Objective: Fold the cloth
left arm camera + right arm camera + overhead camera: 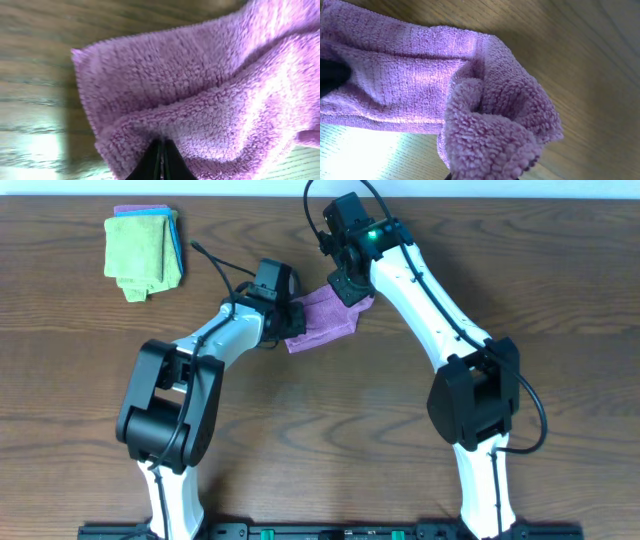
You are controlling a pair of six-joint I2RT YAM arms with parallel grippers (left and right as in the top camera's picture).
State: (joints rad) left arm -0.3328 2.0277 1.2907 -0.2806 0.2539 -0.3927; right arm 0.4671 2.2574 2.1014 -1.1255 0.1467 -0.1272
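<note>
Here the purple cloth (pixel 325 322) is partly lifted off the bench (pixel 300 430), well right of the stack of folded cloths (pixel 145 250). The left pincer (pixel 161 159) is shut and empty over it, and the right pincer (pixel 352 290) pinches a bunched corner.

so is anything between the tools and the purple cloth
Nothing visible does. The left tool is over the purple cloth's left part, not holding it; the right tool pinches it at its upper right corner. The stack of folded cloths lies well off to the left.
</note>
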